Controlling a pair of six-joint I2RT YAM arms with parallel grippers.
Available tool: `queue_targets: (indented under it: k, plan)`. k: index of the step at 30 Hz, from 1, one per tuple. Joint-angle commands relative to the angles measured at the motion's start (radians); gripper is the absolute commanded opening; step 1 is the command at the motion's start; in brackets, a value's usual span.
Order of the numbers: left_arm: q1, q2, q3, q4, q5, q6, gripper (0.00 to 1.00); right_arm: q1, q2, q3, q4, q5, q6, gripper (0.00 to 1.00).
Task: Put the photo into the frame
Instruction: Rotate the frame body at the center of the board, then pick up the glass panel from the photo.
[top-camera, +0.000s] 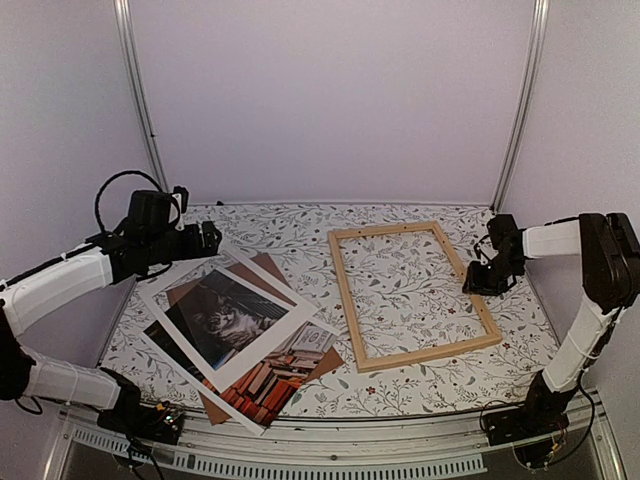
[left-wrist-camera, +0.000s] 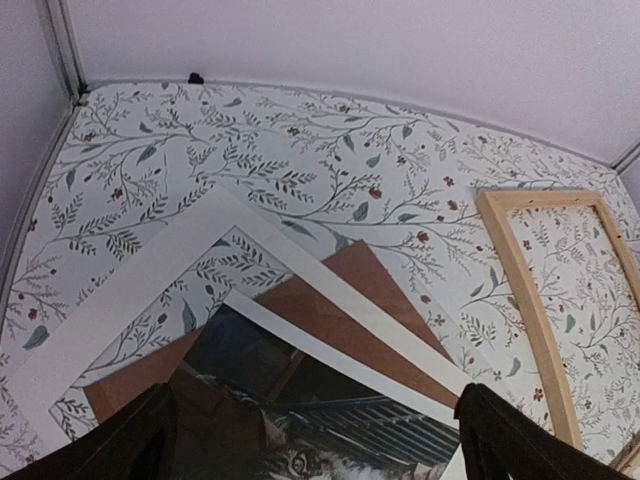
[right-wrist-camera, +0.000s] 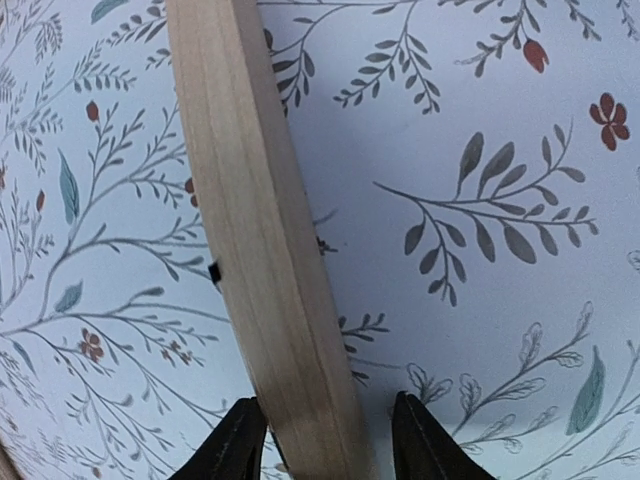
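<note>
Wood runs down the right wrist view. The right pincer (right-wrist-camera: 330, 448) has its jaws apart, one on each side of a bar of the frame (right-wrist-camera: 262, 250), and a sliver of table (right-wrist-camera: 480, 150) shows beside one finger, so I judge the bar is not clamped. The left pincer (left-wrist-camera: 316, 410) hangs wide apart over the photo (left-wrist-camera: 300, 445), touching nothing.

The frame lies flat on the right of the table, and the photo lies close to it on the left, in a skewed pile with a white mat (top-camera: 175, 290) and a brown backing board (top-camera: 272, 272).

The photo has yet to be lifted. The next move calls for freeing it from the pile by one edge, alone, then carrying it across to the frame.

The mat covers part of the photo, and the order of the sheets is hard to read. The right view shows only a short stretch of bar.
</note>
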Motion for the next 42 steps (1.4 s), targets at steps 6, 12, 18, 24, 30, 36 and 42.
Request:
queue_targets:
  k: [6, 12, 18, 24, 30, 36, 42]
  plan:
    - [-0.009, 0.131, 0.0, -0.195, -0.011, -0.181, 1.0, 0.064, -0.15, 0.05, -0.035, 0.099, 0.014, 0.75]
    - [0.048, 0.105, -0.085, -0.201, 0.048, -0.213, 1.0, 0.269, -0.136, 0.177, -0.024, 0.069, -0.005, 0.79]
    - [0.132, 0.108, -0.161, -0.157, 0.174, -0.262, 0.99, 0.498, 0.015, 0.359, 0.007, -0.021, 0.044, 0.79]
    - [0.152, 0.118, -0.187, -0.146, 0.168, -0.281, 0.99, 0.691, 0.234, 0.602, 0.008, -0.087, 0.079, 0.79]
    - [0.184, 0.11, -0.228, -0.104, 0.227, -0.292, 0.97, 0.783, 0.468, 0.819, -0.029, -0.117, 0.095, 0.79]
    - [0.195, 0.093, -0.26, -0.08, 0.251, -0.302, 0.95, 0.789, 0.565, 0.873, -0.036, -0.107, 0.145, 0.79]
    - [0.196, 0.072, -0.276, -0.084, 0.234, -0.303, 0.95, 0.789, 0.605, 0.886, -0.061, -0.066, 0.167, 0.79]
